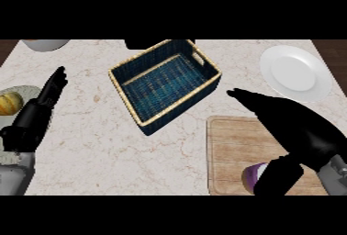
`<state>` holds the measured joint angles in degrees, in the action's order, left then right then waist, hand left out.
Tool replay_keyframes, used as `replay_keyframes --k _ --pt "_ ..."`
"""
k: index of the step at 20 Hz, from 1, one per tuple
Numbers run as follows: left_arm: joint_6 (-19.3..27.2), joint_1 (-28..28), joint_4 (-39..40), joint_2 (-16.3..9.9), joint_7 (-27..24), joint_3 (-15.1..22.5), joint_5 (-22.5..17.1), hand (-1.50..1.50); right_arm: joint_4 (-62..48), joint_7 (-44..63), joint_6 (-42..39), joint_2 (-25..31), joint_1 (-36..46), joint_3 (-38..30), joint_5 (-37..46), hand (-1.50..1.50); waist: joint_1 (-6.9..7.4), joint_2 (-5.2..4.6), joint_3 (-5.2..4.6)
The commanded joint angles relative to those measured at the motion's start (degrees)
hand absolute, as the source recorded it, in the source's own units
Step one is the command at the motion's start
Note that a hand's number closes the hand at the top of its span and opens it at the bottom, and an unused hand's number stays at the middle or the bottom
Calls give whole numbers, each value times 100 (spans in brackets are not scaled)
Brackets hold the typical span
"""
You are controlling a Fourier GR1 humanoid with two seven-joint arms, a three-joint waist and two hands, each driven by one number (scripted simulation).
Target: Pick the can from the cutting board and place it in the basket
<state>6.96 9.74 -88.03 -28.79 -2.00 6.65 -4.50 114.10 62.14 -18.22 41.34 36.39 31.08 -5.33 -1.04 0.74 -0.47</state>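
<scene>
While the right hand hangs over the board with fingers straight and close together, holding nothing, the can lies just under its thumb, partly hidden, near the board's close edge. To do this step well, I think the fingers must come down beside the can and curl around it. The basket waits ahead and left of the hand. The left hand rests open, well apart.

Bare counter between cutting board and basket — basket's open top leaves entry free
</scene>
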Motion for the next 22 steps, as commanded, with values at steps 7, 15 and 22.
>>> replay_keyframes --k 7,15,22 --pt "-133 -26 -177 -24 64 -117 -20 0 278 1630 -692 1002 596 -148 -1871 -150 89 -20 30" --pt "-101 466 -26 239 316 -9 149 0 -162 1363 -629 975 523 629 -1745 -150 119 -64 35" --pt "-150 217 312 297 -110 -127 304 0 -214 1021 -335 932 -62 1162 -1076 -150 85 -71 40"
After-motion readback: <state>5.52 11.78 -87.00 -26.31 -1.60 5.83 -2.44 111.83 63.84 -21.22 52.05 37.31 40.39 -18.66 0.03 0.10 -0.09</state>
